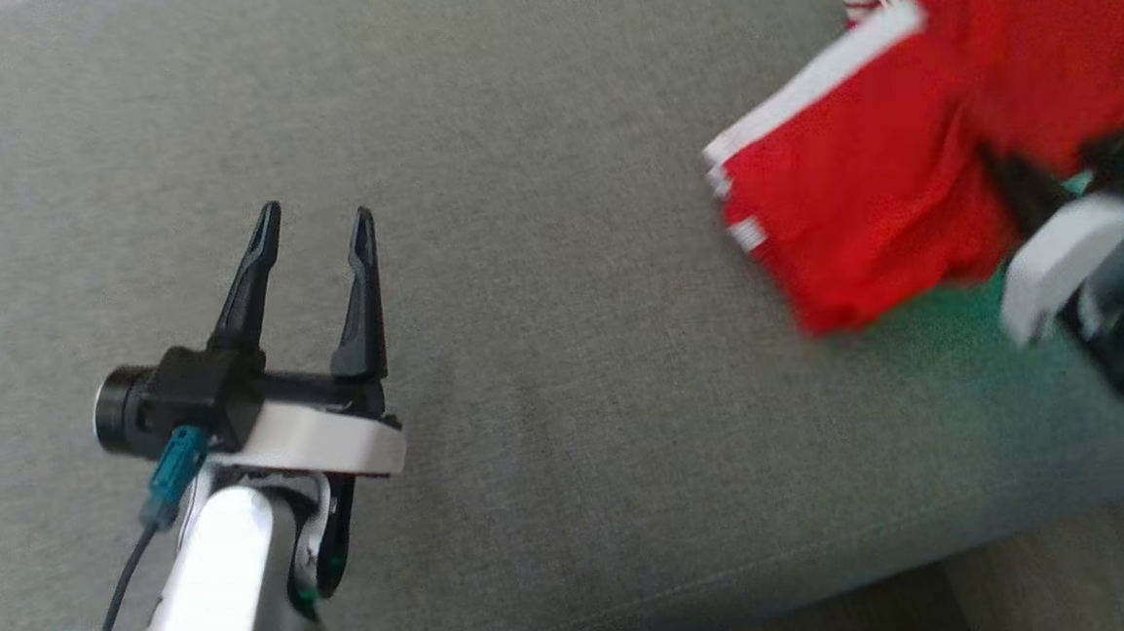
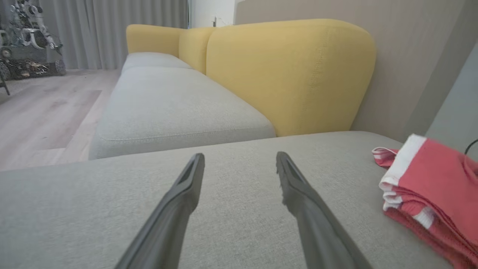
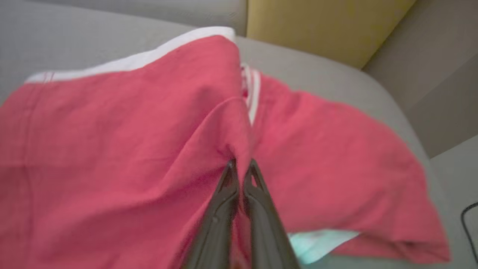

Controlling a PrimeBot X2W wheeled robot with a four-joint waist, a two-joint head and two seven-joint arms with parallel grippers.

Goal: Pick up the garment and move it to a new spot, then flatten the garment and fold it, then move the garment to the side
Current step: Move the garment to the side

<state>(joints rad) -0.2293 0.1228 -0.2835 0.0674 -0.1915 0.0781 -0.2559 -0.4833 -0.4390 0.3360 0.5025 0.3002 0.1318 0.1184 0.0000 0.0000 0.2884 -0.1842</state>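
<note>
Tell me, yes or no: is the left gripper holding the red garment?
No: the left gripper stands open over the grey cushion, well apart from the red garment.

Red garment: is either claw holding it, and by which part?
Right claw pinches a raised fold near the middle of the red garment; left claw holds nothing.

Setting: home living room.
Seating: grey sofa cushions point(image 2: 179, 108), yellow backrests point(image 2: 287, 74).
Floor: pale wood boards point(image 2: 44, 116).
Far wall: long grey curtains point(image 2: 112, 30) reaching the floor.
</note>
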